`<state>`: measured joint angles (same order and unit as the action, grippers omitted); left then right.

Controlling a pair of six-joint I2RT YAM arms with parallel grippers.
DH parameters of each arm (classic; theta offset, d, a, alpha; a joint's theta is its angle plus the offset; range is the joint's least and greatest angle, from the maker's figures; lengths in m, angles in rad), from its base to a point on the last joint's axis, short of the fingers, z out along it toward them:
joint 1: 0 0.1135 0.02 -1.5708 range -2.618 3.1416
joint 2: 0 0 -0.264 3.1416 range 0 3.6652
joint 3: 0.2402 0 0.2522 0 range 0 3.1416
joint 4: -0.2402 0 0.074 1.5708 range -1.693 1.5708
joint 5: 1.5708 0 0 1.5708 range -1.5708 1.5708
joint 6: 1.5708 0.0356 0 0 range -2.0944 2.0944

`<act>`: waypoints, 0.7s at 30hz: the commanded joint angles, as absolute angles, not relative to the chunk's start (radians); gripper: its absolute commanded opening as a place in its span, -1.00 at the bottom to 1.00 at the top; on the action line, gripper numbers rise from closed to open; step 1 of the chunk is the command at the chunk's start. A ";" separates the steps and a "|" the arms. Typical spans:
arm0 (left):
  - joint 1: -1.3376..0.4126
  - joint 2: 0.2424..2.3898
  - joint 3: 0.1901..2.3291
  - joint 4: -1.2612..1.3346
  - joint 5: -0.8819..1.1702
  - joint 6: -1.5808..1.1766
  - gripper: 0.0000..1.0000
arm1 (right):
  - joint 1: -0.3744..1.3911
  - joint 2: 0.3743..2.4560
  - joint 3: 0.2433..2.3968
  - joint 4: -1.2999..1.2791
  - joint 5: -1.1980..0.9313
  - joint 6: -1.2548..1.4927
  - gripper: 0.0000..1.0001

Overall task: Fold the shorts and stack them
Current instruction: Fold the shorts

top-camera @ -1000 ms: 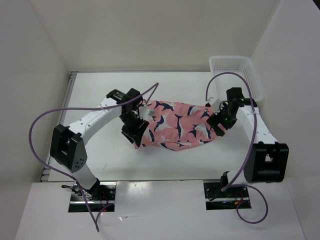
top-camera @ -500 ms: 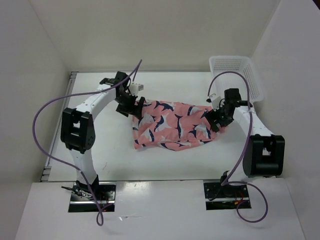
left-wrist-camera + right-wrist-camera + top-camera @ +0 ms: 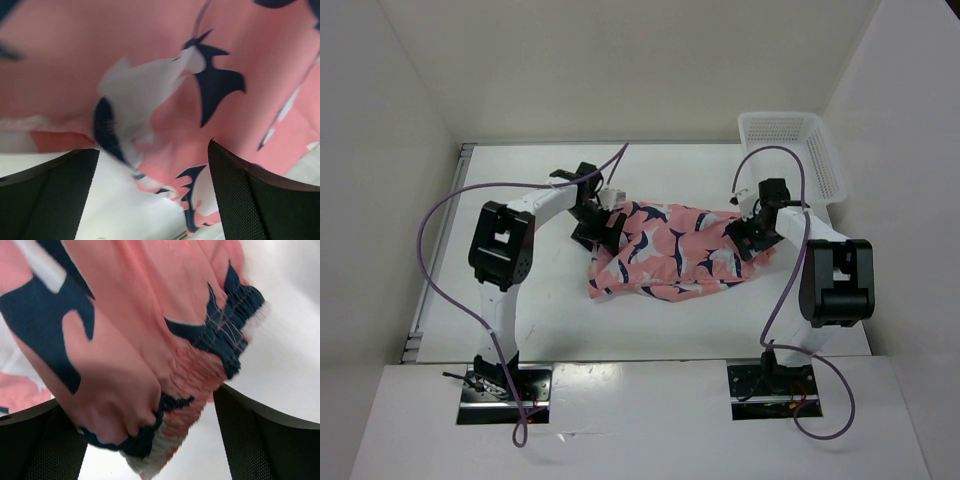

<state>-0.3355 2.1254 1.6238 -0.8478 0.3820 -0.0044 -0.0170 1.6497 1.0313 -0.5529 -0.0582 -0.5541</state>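
Starting at the left gripper (image 3: 152,147): holds its two black, mesh-faced fingers (image 3: 50,195) spread wide apart, with nothing pinched between them. Looks straight down past them onto the shorts (image 3: 150,60), salmon-pink cloth printed with navy and white fish shapes, and onto a strip of white table (image 3: 115,220) at the cloth's lower edge. Cannot tell from that close view whether the pads touch the fabric. Moving to the right gripper (image 3: 137,397): keeps the same wide stance, fingers (image 3: 260,440) far apart and not clamped. Sits over a bunched end of the shorts (image 3: 125,315), where the gathered elastic waistband (image 3: 220,335) bulges into the gap between the pads, with bare table (image 3: 290,340) showing beyond it on the right. Pulling back to the top view: places the left gripper (image 3: 603,222) at the far left corner of the shorts (image 3: 665,255) and the right gripper (image 3: 748,237) at their right end, each arm bent in from its own side. Finds the shorts lying rumpled and stretched crosswise in the middle of the table (image 3: 700,170), between the two grippers, not neatly folded. Shows a white mesh basket (image 3: 790,140) at the far right corner, apart from the cloth and just behind the right arm. Shows purple cables (image 3: 430,230) looping from each arm down toward the bases at the near edge.
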 commanded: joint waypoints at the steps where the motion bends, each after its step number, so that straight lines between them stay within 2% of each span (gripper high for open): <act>1: -0.366 2.169 1.641 -0.828 0.475 0.000 0.89 | -0.006 1.699 1.026 -0.491 -0.046 -0.540 0.86; 3: -0.376 2.184 1.641 -0.818 0.518 0.000 0.77 | -0.006 1.723 1.045 -0.500 -0.078 -0.560 0.78; 4: -0.376 2.197 1.641 -0.805 0.531 0.000 0.50 | 0.004 1.745 1.058 -0.511 -0.078 -0.569 0.64; 7: -0.376 2.218 1.632 -0.795 0.572 0.000 0.11 | 0.024 1.775 1.069 -0.521 -0.101 -0.581 0.24; 8: -0.376 2.218 1.632 -0.795 0.596 0.000 0.02 | 0.034 1.775 1.069 -0.531 -0.110 -0.581 -0.11; 9: -0.376 2.227 1.632 -0.795 0.607 0.000 -0.17 | 0.058 1.775 1.069 -0.531 -0.110 -0.592 -0.27; 10: -0.376 2.227 1.632 -0.795 0.607 0.000 -0.27 | 0.075 1.775 1.069 -0.544 -0.126 -0.592 -0.56; 11: -0.376 2.227 1.659 -0.795 0.607 0.000 -0.49 | 0.109 1.775 1.069 -0.563 -0.138 -0.592 -0.67; 13: -0.364 2.227 1.690 -0.804 0.575 0.000 -0.79 | 0.146 1.763 1.092 -0.584 -0.192 -0.563 -0.94; 15: -0.335 2.206 1.754 -0.815 0.491 0.000 -0.99 | 0.201 1.753 1.147 -0.612 -0.269 -0.507 -1.00; 21: -0.203 2.114 1.937 -0.847 0.223 0.000 -0.99 | 0.261 1.753 1.360 -0.643 -0.468 -0.344 -1.00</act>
